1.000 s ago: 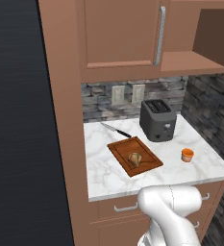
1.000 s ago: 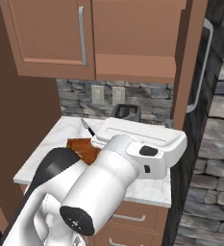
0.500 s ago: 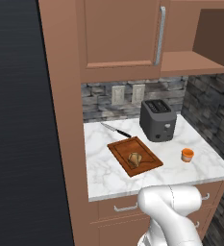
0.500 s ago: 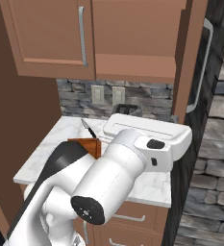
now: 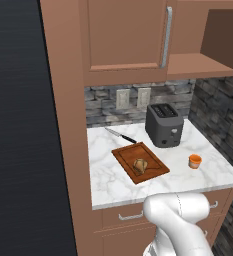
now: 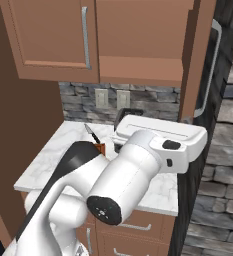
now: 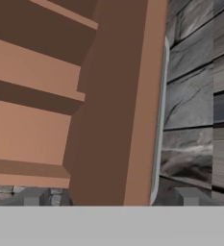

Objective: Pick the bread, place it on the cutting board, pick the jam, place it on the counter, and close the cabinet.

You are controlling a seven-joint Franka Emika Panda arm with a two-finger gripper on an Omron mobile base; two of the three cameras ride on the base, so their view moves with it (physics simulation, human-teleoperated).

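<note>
**Desk:** Item one, the bread?

**Operator:** I logged a small rounded tan-brown bread lump [image 5: 140,164] lying on the flat reddish-brown wooden cutting board [image 5: 126,156], near the board's middle. The board sat angled on the white marble surface with grey veins [image 5: 106,180], above brown wooden drawers [image 5: 125,216].

**Desk:** Item two, the jam?

**Operator:** I recorded a small squat orange jam jar [image 5: 195,161] upright on the same surface, right of the board and apart from it, in front of a dark grey two-slot toaster [image 5: 164,125].

**Desk:** Other stock on the surface?

**Operator:** One black-handled kitchen knife [image 5: 120,135] lay behind the board, near the grey stone backsplash [image 5: 103,104] with its two pale wall outlets [image 5: 133,98].

**Desk:** Item three, the cabinet?

**Operator:** I saw a brown wooden wall cabinet [image 5: 123,37] with a long vertical silver-grey bar handle [image 5: 165,37] on its left door, which sat flat and shut. In the right base view its right door [image 6: 198,60] stood swung out, edge toward me. In the hand view that door's edge [image 7: 128,101] filled the centre, its handle [image 7: 160,120] running alongside.

**Desk:** End effector?

**Operator:** The end effector [image 7: 111,197] showed two dark fingertips [image 7: 34,196] set wide apart, either side of the door edge, pinching nothing.
</note>
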